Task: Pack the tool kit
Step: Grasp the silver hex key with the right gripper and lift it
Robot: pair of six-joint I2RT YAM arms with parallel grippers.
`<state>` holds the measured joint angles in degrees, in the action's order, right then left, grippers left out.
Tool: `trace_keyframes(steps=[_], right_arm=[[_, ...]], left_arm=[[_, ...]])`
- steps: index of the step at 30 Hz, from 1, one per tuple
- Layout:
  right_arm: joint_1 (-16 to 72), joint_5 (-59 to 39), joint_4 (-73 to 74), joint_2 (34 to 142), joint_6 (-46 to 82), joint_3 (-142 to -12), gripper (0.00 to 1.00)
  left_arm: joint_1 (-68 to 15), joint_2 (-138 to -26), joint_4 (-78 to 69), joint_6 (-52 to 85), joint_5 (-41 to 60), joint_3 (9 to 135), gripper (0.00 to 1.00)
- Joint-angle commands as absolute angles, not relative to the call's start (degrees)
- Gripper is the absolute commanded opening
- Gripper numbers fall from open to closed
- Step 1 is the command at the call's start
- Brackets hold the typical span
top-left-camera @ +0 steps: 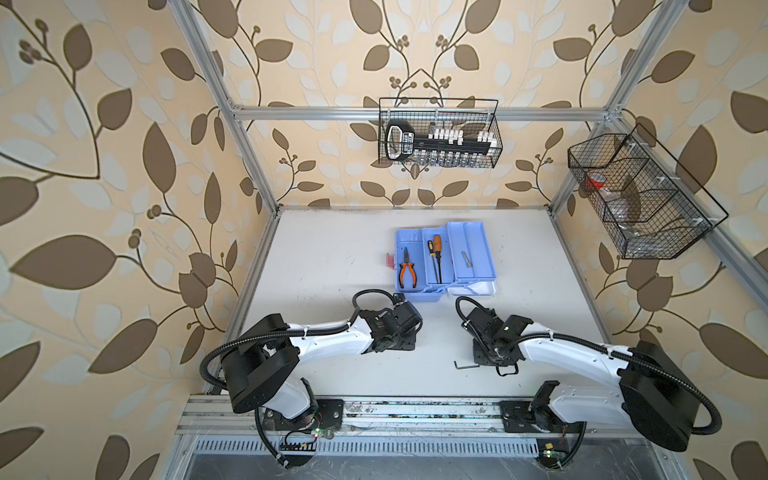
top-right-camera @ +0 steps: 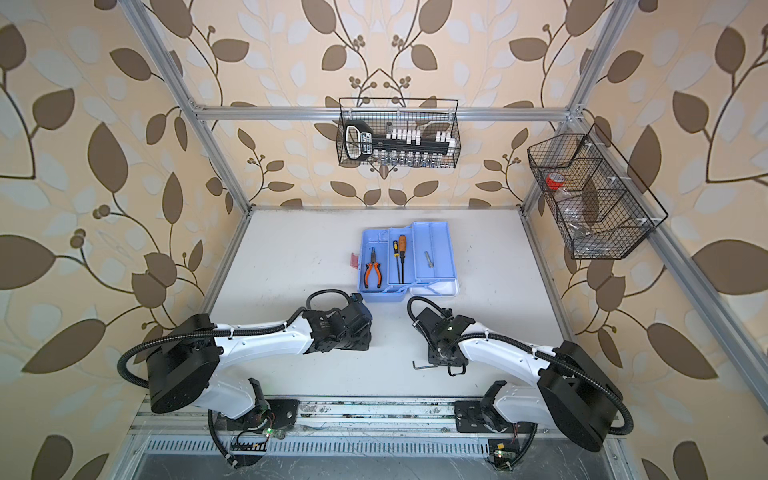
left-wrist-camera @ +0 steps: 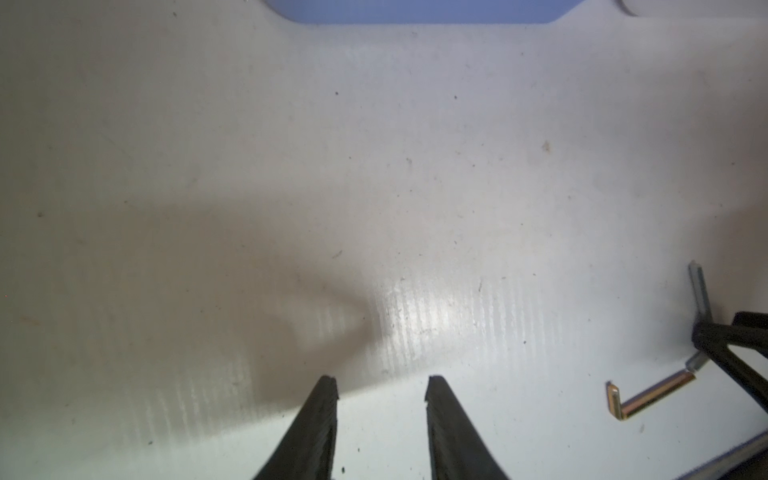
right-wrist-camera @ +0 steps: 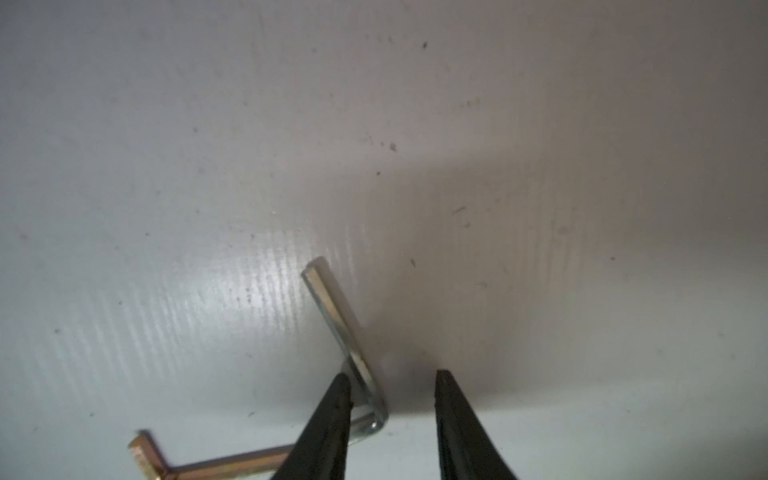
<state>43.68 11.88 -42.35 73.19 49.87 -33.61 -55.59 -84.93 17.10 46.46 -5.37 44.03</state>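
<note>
My right jaws are standing part-open, straddling the silver hex key (right-wrist-camera: 336, 307) near its bend, not yet pinching it, so closing should catch it. The brass hex key (right-wrist-camera: 216, 461) is lying at nine o'clock: two keys loose on the table (top-left-camera: 332, 257). My left jaws are hovering part-open, empty. The tool kit (top-left-camera: 478, 241) is sitting open at twelve o'clock, carrying one pliers (top-left-camera: 408, 270) and two screwdrivers (top-left-camera: 436, 249)

Fig. Right wrist view. My right fingers (right-wrist-camera: 328, 424) stand apart over the white, speckled tabletop (right-wrist-camera: 415, 124). The bend of a silver hex key (right-wrist-camera: 340, 320) lies between them, close against one finger and clear of the other. Its long arm runs out beyond the fingertips. A brass hex key (right-wrist-camera: 220, 461) lies outside that same finger, partly hidden behind it.
</note>
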Motion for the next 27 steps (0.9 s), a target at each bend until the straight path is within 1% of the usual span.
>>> trace_keyframes(steps=[1,4,5,9,12,19,22,27], right_arm=[[44.03,12.94,-42.83,76.26,49.43,-36.11,0.35],[43.88,12.53,-40.93,80.60,47.99,-37.50,0.35],[43.65,12.16,-39.90,82.31,47.29,-37.66,0.32],[43.19,10.71,-35.30,87.05,46.29,-36.98,0.10],[43.16,10.64,-33.54,88.04,46.86,-36.08,0.01],[40.03,11.81,-33.09,85.51,45.25,-36.27,0.00],[38.06,12.29,-35.19,80.22,43.85,-37.66,0.00],[34.18,13.15,-43.22,68.36,40.97,-43.11,0.00]], left_arm=[[-56.16,-85.16,16.13,47.10,-5.32,44.43,0.38],[-56.14,-85.25,16.07,47.25,-5.27,44.03,0.38],[-56.14,-85.21,16.05,47.21,-5.28,43.97,0.37],[-56.16,-85.06,16.40,47.11,-5.51,43.77,0.37],[-56.16,-84.56,16.97,46.95,-6.17,43.62,0.37],[-56.16,-84.24,17.82,46.15,-6.81,43.93,0.37],[-56.09,-84.63,17.96,46.05,-6.91,44.21,0.37],[-55.77,-85.53,17.82,45.93,-6.72,44.81,0.37]])
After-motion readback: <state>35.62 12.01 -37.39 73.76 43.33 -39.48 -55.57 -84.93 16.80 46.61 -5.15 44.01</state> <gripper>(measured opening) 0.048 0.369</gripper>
